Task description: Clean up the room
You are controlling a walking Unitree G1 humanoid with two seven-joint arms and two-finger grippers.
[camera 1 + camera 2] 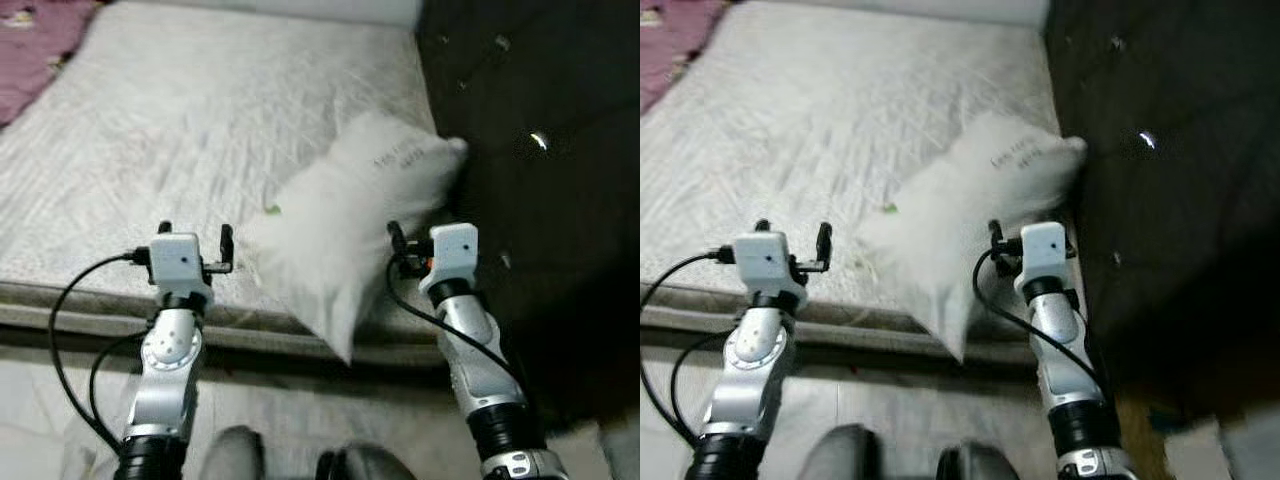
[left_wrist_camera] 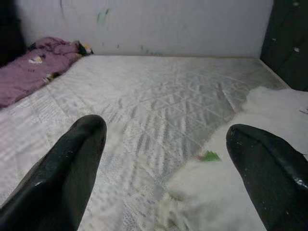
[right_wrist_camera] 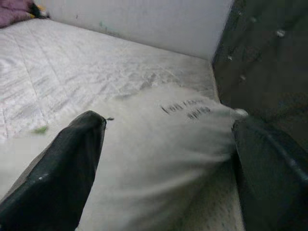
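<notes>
Head cameras look down over both arms at the mattress [image 1: 200, 130]; wrist cameras skim low, sharing the pillow [image 3: 159, 144].

White pillow [image 1: 345, 225] on the mattress [image 1: 150, 150] — between left gripper [image 1: 196, 238] and right gripper [image 1: 398, 240].

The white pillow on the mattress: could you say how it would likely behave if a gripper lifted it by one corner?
The pillow looks soft and plump, so it would probably sag and fold rather than stay flat. It seems light for its bulk. One corner overhangs the mattress edge, so a push might slide it off.
</notes>
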